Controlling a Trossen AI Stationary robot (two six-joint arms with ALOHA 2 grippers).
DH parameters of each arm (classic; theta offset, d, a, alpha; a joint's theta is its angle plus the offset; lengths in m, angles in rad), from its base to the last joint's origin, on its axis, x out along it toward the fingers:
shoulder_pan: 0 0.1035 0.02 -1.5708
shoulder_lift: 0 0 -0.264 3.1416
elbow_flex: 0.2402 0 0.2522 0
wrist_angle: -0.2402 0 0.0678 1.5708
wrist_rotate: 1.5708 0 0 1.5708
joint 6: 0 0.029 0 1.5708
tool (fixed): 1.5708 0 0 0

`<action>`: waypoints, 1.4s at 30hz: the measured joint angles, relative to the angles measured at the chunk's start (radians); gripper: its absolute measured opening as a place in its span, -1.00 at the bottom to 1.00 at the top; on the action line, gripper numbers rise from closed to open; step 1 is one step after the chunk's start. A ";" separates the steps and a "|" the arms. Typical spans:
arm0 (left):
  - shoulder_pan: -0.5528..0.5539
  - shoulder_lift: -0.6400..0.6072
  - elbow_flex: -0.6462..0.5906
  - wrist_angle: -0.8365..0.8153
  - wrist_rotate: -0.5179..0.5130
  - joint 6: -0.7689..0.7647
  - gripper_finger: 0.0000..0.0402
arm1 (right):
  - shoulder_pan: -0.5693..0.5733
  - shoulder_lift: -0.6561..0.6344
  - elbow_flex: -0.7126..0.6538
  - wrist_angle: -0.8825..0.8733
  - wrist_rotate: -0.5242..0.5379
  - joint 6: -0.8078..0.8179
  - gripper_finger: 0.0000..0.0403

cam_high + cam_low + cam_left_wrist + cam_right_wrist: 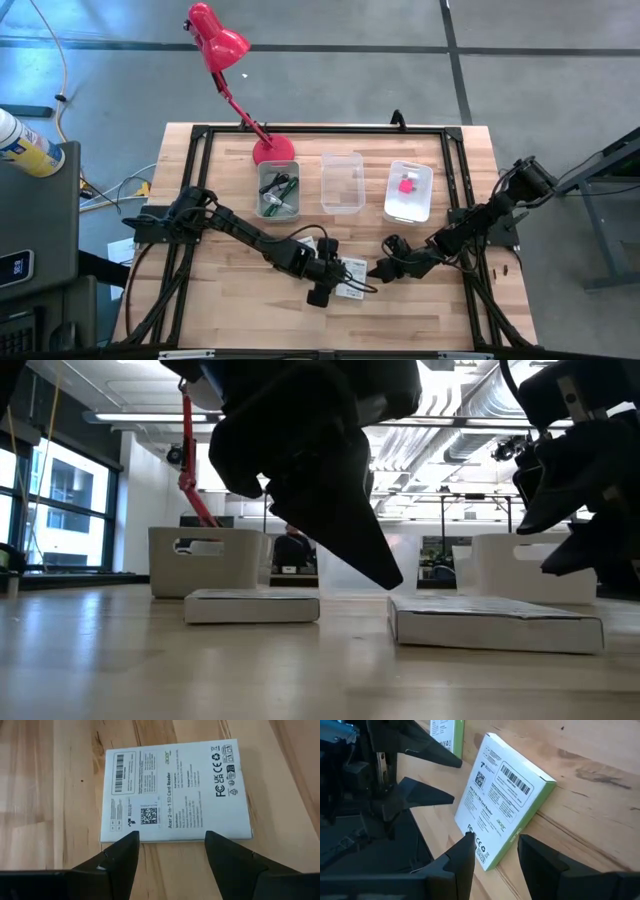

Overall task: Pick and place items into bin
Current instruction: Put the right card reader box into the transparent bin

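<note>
Hovering open-jawed over white boxes (175, 790)

— Beyond the task?
— Red lamp (222, 45) standing at the table's (230, 300) far left edge, base (273, 150) just beside a bin. Spray can (25, 143) off to the left, on a dark stand (40, 215).

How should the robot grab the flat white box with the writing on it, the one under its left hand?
Best guess: from straight above, across its two long side edges. The white box lies flat on the table, so only its thin edges offer a pinch. The left hand is open above its near long edge and would likely need to open wider or turn.
</note>
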 joint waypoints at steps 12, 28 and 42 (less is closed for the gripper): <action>0.000 0.035 0.002 0.045 0.023 0.007 0.08 | 0.000 0.000 0.000 0.015 0.013 -0.008 -0.31; 0.000 0.035 0.003 -0.008 0.027 0.010 0.08 | 0.000 0.000 0.000 0.034 -0.002 -0.003 -0.31; 0.000 0.018 -0.002 0.010 0.011 0.036 0.08 | 0.000 0.000 0.000 0.027 -0.002 -0.008 -0.31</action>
